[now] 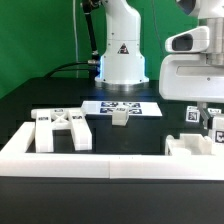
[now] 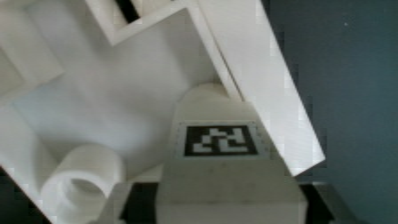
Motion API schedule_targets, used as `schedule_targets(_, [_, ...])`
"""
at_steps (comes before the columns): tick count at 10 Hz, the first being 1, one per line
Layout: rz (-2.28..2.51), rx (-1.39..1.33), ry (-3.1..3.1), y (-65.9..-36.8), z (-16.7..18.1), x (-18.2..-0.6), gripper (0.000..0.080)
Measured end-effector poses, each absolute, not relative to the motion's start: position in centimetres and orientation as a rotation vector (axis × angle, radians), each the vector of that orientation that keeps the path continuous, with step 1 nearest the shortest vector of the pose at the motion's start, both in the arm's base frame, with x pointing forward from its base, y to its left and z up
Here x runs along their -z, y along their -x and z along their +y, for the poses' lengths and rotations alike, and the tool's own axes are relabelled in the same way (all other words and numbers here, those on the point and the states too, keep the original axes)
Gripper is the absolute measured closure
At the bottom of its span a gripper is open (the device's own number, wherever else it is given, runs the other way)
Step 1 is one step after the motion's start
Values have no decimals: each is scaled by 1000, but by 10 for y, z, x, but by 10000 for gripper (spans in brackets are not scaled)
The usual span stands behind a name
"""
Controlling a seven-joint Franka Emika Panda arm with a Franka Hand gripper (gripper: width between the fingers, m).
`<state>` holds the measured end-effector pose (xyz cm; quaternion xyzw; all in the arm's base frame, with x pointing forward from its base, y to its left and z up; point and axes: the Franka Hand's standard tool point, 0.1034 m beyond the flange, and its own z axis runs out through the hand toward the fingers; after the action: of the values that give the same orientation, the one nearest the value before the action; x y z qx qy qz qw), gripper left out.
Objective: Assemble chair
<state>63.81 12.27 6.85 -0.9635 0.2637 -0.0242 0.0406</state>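
The claw [image 1: 210, 120] is hanging low over the exterior view's right side of the black table [image 1: 30, 105], under the white wrist of the arm. In the wrist view its dark fingers [image 2: 317, 204] are pressing from both sides on a tagged chair piece [image 2: 222, 190], so the claw is standing about half open and is gripping this piece. The piece is white and narrow, and it is carrying one black-and-white square tag [image 2: 222, 138] on the face that is looking at the camera. The tag is showing a coded pattern, not letters. Just beside the piece a round peg [image 2: 79, 186] is showing, and a long slanted panel [image 2: 249, 70], also white, is running past it. I cannot tell whether these are joined.

The other parts of the chair are lying loose on the table, behind the low border wall [image 1: 100, 155]. The X-braced panel [image 1: 62, 128] is lying flat at the exterior view's left, near the wall. The small block [image 1: 120, 117] is sitting in the middle, just in front of the marker board [image 1: 122, 105], which is showing several square tags. The notched block [image 1: 188, 146] is resting at the exterior view's right, near the claw. At the back, the robot base [image 1: 122, 60] is carrying a black triangle label [image 1: 122, 47], and any writing on it is too small to read.
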Motion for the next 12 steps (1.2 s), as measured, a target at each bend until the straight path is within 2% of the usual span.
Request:
schedule_targets(6, [1660, 8, 2543, -637, 124, -68, 509])
schedule_targets(10, [1710, 5, 2508, -637, 125, -68, 504])
schedule_targets(11, [1683, 8, 2525, -637, 125, -69, 275])
schedule_targets(12, [1561, 17, 2607, -637, 126, -69, 275])
